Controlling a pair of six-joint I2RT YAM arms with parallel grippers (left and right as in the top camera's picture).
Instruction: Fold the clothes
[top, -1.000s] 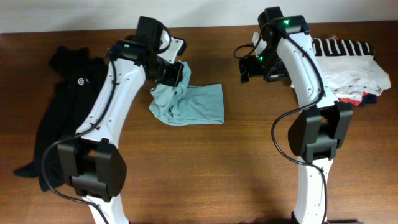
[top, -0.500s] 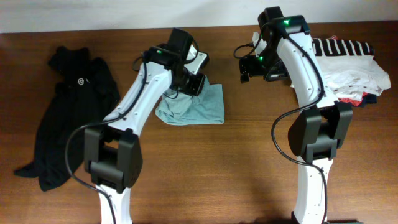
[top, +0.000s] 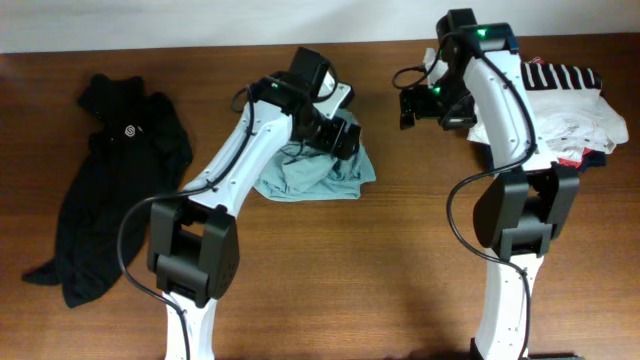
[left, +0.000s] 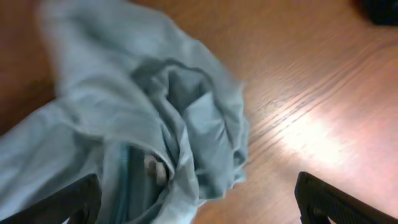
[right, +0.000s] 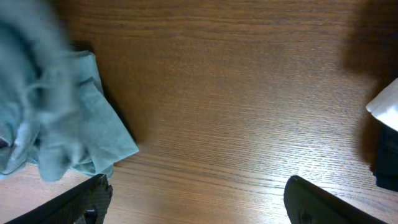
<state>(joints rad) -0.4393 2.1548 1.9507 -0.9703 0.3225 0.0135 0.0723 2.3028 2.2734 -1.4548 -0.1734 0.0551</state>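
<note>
Since the frame before, my left gripper (left: 199, 200) has dragged one edge of the thin pale grey-teal jersey shirt (top: 318, 175) across itself and let go. Its jaws now stand wide and empty just above the cloth, which lies rumpled on the brown wooden bench (top: 400, 280), well apart from the large black top with the small white round logo (top: 110, 180), on its right. The right gripper (right: 202, 200) hangs farther still from the black top, jaws wide and holding nothing. The jersey looks light, limp and quick to bunch, so I'd pinch a hem corner, not the heaped middle.
</note>
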